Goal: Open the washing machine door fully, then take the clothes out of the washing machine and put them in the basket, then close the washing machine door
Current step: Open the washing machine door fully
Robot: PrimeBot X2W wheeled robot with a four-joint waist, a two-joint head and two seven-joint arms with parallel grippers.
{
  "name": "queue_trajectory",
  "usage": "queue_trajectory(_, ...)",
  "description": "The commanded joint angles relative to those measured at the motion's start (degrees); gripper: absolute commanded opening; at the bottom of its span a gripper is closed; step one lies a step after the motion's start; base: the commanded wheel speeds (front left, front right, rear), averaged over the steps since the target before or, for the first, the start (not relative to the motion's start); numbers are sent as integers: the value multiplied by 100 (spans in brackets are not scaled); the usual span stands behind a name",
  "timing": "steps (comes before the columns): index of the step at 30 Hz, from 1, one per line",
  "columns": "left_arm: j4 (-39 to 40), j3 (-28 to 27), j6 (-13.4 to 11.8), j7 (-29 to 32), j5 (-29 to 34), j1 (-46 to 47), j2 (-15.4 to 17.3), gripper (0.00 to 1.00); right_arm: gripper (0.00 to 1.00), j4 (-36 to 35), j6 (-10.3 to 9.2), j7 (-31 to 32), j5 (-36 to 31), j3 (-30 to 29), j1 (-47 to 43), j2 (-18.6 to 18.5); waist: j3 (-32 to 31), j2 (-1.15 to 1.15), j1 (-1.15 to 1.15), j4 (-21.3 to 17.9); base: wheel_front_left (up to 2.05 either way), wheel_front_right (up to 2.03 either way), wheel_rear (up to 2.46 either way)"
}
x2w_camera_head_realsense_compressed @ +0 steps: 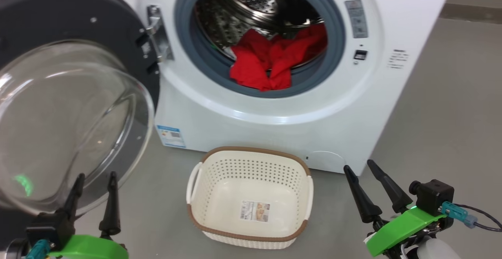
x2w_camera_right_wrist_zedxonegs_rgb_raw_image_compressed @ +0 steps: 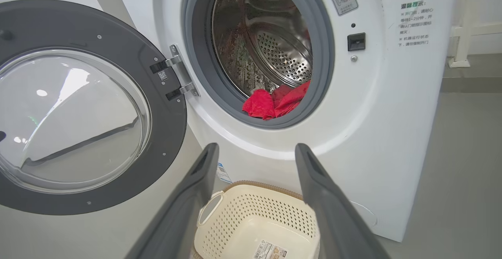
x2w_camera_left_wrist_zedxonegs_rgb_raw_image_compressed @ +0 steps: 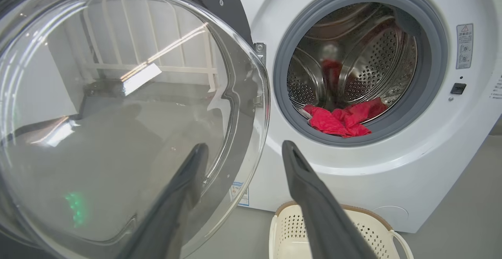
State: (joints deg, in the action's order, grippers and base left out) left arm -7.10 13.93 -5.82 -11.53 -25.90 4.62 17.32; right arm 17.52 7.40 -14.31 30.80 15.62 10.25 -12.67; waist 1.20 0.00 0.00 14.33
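Observation:
The white washing machine (x2w_camera_head_realsense_compressed: 274,125) stands ahead, and its round door (x2w_camera_head_realsense_compressed: 59,106) with black rim and clear glass bowl is swung wide to the left. Red clothes (x2w_camera_head_realsense_compressed: 274,61) lie at the front of the steel drum, draped over the grey rubber ring. On the floor before the machine sits the cream basket (x2w_camera_head_realsense_compressed: 251,196), with nothing in it but a paper label. My left gripper (x2w_camera_head_realsense_compressed: 96,176) is open just in front of the door's glass. My right gripper (x2w_camera_head_realsense_compressed: 359,167) is open at the lower right, beside the basket. Both hold nothing.
Grey floor (x2w_camera_head_realsense_compressed: 451,114) stretches to the right of the machine. The open door (x2w_camera_right_wrist_zedxonegs_rgb_raw_image_compressed: 78,106) takes up the space left of the basket (x2w_camera_right_wrist_zedxonegs_rgb_raw_image_compressed: 255,223). A white rail or frame (x2w_camera_right_wrist_zedxonegs_rgb_raw_image_compressed: 466,28) stands behind the machine at the far right.

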Motion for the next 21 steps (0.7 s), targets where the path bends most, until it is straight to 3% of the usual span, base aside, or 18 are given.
queue_trajectory(1,144,-200,-35,-63,-23,90,113,100,100,-150,9,-69,-66,64,62,-44,-4,0,0,-238,0,0,0)
queue_trajectory(14,-21,-275,-100,-289,-47,-50,-146,100,100,-191,9,-69,-211,-46,103,-156,-30,0,0,-996,0,0,0)
queue_trajectory(21,-87,-422,96,-332,-270,-179,-325,100,100,-213,9,-69,-232,-82,83,-202,-83,0,0,-1279,0,0,0)
